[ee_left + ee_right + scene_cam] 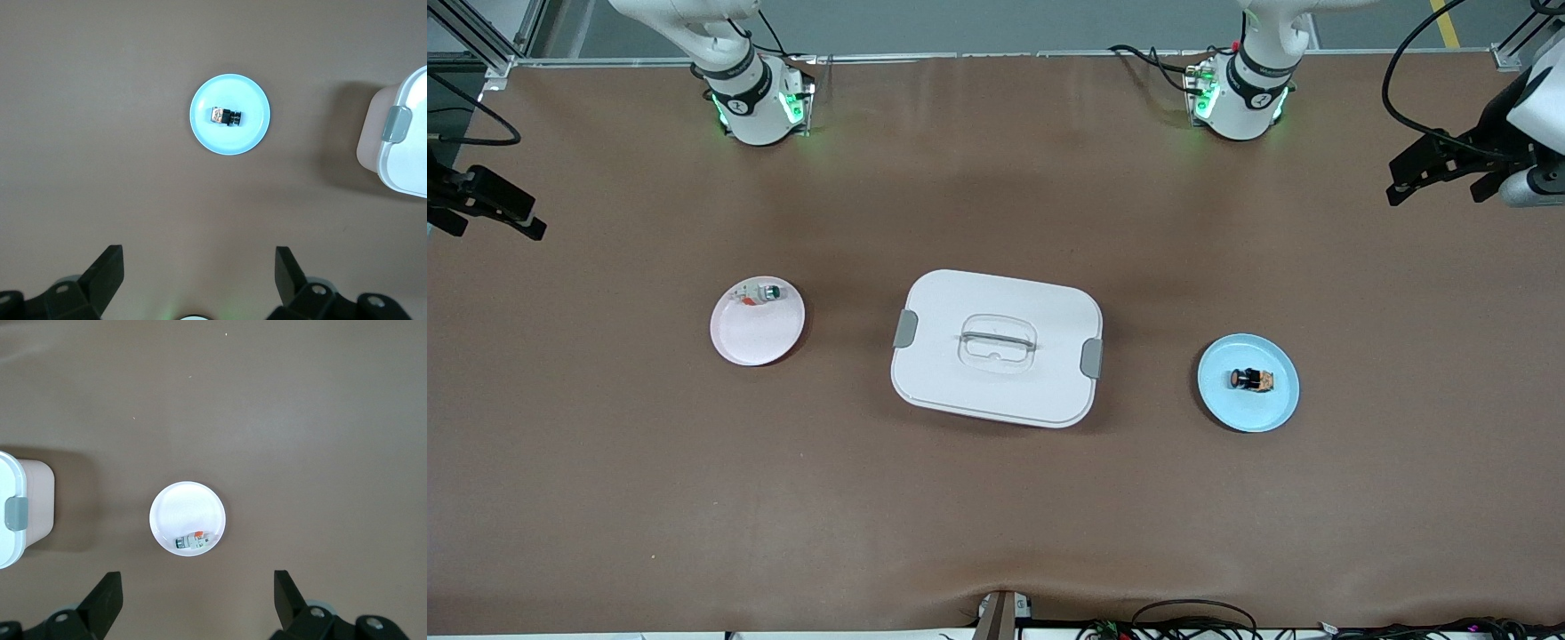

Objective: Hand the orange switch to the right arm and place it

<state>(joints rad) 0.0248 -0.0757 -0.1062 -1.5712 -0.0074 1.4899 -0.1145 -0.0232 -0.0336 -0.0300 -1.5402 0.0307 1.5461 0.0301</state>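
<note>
A brown table (996,498) carries, at its middle, a white lidded box (996,348) with grey clips at both ends and a moulded handle in the lid. Toward the left arm's end lies a blue plate (1248,407), and toward the right arm's end a pink-white plate (758,333), each well apart from the box. Both arms are raised high, their bases standing along the table's edge farthest from the front camera. The left gripper (199,277) hangs above bare table near the blue plate, fingers spread wide and holding nothing. The right gripper (197,597) hangs above bare table near the pink-white plate, likewise spread wide and empty. The orange switch (1251,380) lies on its side in the middle of the blue plate. A small clear part with a green end (762,293) rests at the pink-white plate's rim.
</note>
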